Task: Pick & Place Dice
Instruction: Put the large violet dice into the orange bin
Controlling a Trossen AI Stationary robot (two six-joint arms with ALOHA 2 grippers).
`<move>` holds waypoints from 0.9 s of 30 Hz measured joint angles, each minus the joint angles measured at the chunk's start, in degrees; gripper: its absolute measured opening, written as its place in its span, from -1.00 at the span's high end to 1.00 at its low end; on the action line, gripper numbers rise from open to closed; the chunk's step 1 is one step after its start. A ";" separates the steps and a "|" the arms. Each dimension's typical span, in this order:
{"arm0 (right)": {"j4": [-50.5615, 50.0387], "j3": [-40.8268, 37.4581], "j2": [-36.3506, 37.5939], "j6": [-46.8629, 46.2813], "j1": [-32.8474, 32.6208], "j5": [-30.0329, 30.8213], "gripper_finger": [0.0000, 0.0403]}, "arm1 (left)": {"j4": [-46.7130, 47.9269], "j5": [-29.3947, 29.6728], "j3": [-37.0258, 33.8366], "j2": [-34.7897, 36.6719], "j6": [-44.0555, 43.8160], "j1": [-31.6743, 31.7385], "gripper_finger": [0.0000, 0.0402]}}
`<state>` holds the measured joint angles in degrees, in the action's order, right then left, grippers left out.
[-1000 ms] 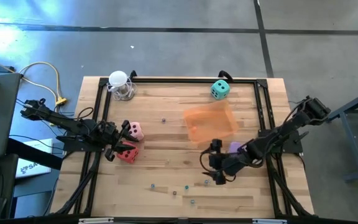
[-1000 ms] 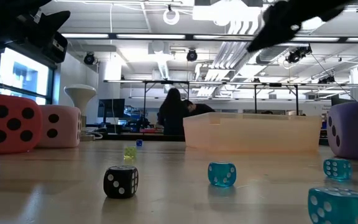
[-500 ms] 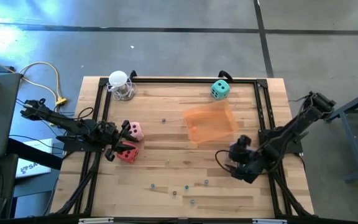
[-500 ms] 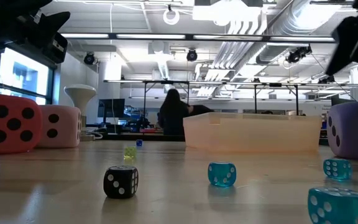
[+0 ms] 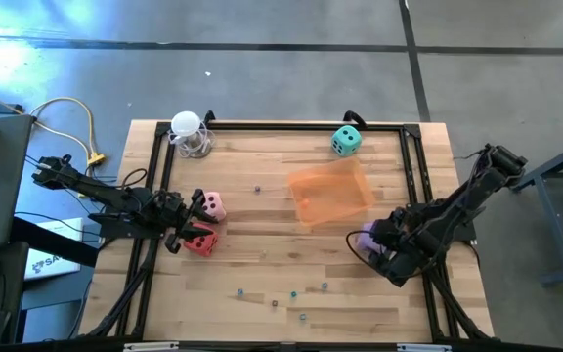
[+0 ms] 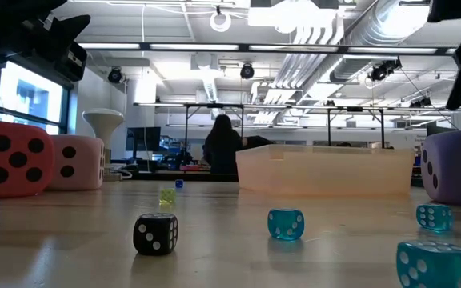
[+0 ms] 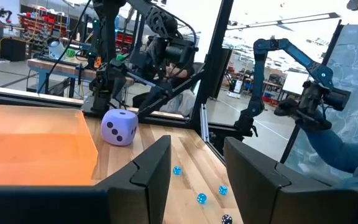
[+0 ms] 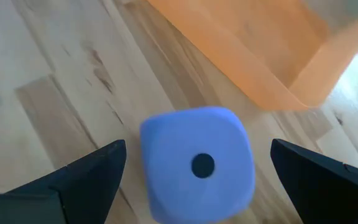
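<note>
dice, four, listed from my left side of the desk (image 5: 262,284) across to my right.

left gripper (image 5: 177,235): parked at the left edge, jaws part open and holding nothing i can see, the red die (image 5: 201,241) just beside the tips and the pink die (image 5: 210,206) touching or nearly touching the red one. this arm waits.

orange tray (image 5: 332,193): mid-desk, right of centre, nothing in it. i take it as the drop spot.

teal die (image 5: 346,140): at the far edge, beyond the tray, well apart from both arms.

purple die (image 8: 197,163): near side of the tray, close to its corner, largely hidden under my right arm from above. a cube, so no long axis to align to.

right gripper (image 8: 197,180): hovering directly over the purple die, jaws wide, one finger either side of it, not touching. one-pip face looks back up at the wrist. the right arm is clearly nearer; as i judge it, the next move is a straight drop, then close.
</note>
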<state>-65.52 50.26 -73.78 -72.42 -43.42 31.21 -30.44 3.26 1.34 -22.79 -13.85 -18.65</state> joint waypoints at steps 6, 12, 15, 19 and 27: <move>0.45 -2.61 -0.02 -0.11 0.40 -3.27 -0.94 | -0.01 0.00 0.00 0.00 -0.02 0.00 0.28; 1.74 -2.61 0.07 0.41 0.44 -4.79 -0.94 | -0.01 0.01 -0.01 0.00 -0.02 0.00 0.28; 1.73 -2.61 0.07 1.01 0.44 -6.25 -0.94 | 0.00 0.01 -0.02 0.00 -0.02 0.00 0.28; 1.73 -2.61 0.09 2.03 0.46 -6.33 -0.94 | 0.00 0.01 -0.02 0.00 -0.02 0.00 0.28; 1.45 -2.61 0.09 4.00 0.55 -6.30 -0.94 | -0.01 0.01 -0.02 0.00 -0.05 0.00 0.28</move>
<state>-64.07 47.66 -73.69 -68.43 -42.87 24.91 -30.45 3.27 1.33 -22.79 -13.89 -18.65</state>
